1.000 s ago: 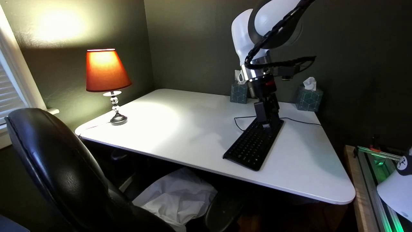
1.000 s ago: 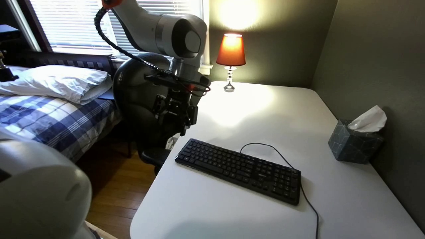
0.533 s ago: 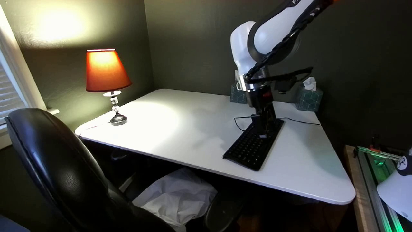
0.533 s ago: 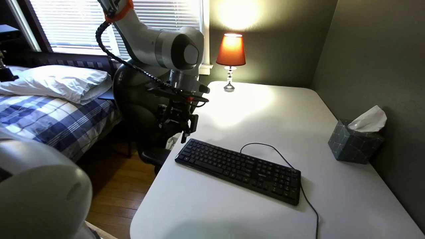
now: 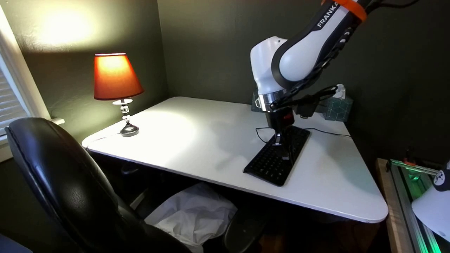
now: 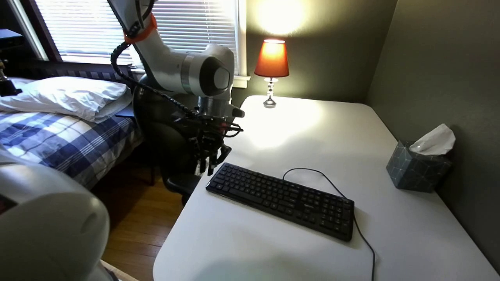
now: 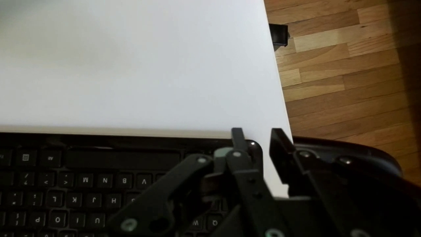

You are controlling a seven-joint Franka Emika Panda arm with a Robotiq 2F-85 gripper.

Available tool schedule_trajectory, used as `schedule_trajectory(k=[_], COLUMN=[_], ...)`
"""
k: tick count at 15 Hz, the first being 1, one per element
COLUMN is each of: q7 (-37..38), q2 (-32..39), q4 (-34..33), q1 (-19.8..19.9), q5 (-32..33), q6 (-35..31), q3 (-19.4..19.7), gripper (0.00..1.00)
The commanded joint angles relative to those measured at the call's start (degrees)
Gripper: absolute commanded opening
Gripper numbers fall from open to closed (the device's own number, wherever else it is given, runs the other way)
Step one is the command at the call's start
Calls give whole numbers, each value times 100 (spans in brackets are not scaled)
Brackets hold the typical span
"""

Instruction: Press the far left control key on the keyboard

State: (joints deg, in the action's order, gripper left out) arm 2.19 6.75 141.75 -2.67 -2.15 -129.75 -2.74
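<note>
The black keyboard [image 6: 281, 201] lies flat on the table in both exterior views. Its far left control key [image 6: 212, 184] sits at the corner by the table edge, the legend too small to read; in the wrist view a gripper finger [image 7: 239, 140] covers that area. Over this same end hangs my gripper [image 7: 257, 131], pointing down. Its jaws are partly closed, with a clear gap and nothing between them. In an exterior view the gripper [image 6: 206, 171] appears just above and beside the keyboard's left end; whether it touches cannot be told.
A thin cable [image 6: 326, 177] runs from the keyboard across the white table [image 6: 234, 242]. The table's edge passes close to the gripper, with a black chair [image 5: 59, 175] beyond it. A lit lamp [image 5: 117, 77] and tissue boxes [image 5: 338, 108] stand farther off.
The arm has come down, bringing the gripper lower toward the keyboard's left end. Its fingers have moved closer together. The keyboard has stayed in place.
</note>
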Motion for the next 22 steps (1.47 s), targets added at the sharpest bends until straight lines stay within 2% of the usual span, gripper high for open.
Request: schedule_trajectory(k=[1, 8, 22], q7=[216, 345, 264], q2=[140, 362, 672], q4=[113, 115, -32], q1=[-66, -108, -132], q5=[187, 388, 453], q6=[-377, -608, -584], q3=[-4, 11, 2], gripper=[0, 0, 0])
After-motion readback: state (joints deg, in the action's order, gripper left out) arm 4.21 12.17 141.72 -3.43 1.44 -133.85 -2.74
